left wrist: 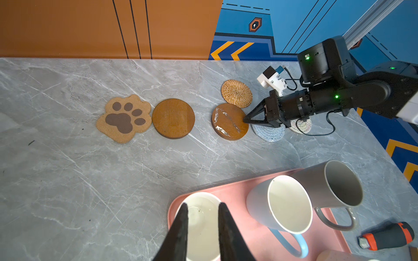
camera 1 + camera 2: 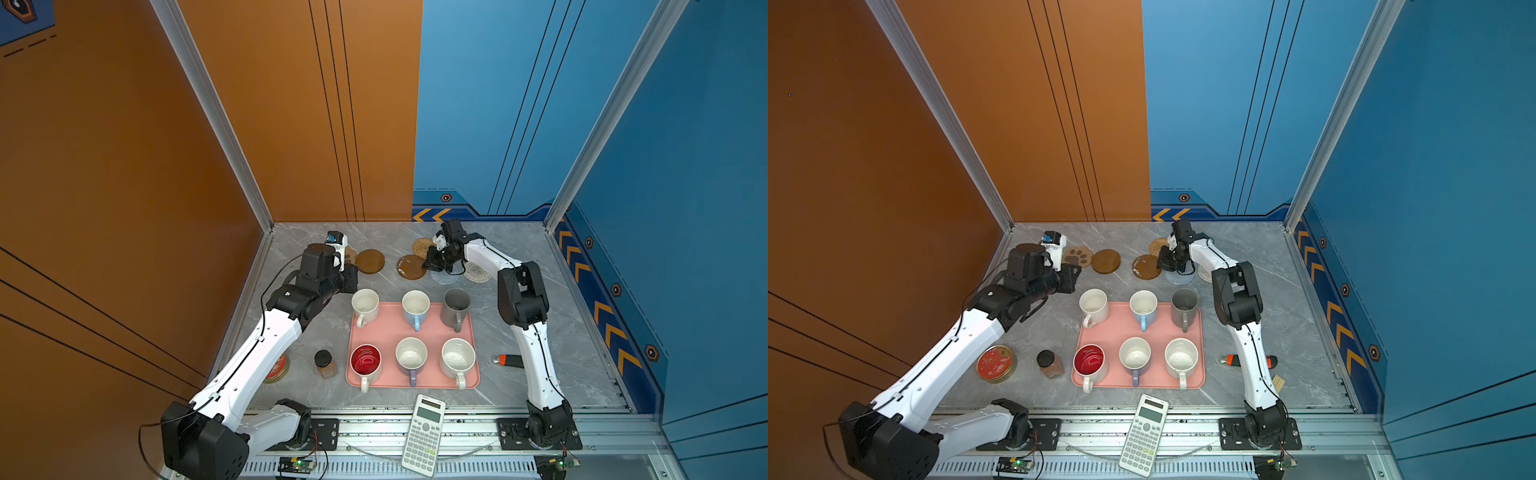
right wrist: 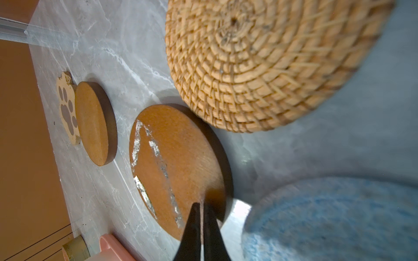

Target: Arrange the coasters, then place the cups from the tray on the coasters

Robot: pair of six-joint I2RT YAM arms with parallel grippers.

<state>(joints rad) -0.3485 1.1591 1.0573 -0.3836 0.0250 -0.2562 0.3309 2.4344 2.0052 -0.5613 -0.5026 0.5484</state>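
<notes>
Left claw (image 1: 202, 204): narrowly parted, empty, over white mug (image 1: 203, 232). Right claw (image 3: 200, 204): closed, tips at edge of scratched brown disc (image 3: 176, 158).

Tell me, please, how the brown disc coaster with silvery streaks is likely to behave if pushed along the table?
The streaked brown disc looks rigid with a thick edge, so it should probably slide whole, not bend. The smooth table suggests it may skid easily. The rattan coaster sits against its rim, so a push that way would likely shift both.
</notes>
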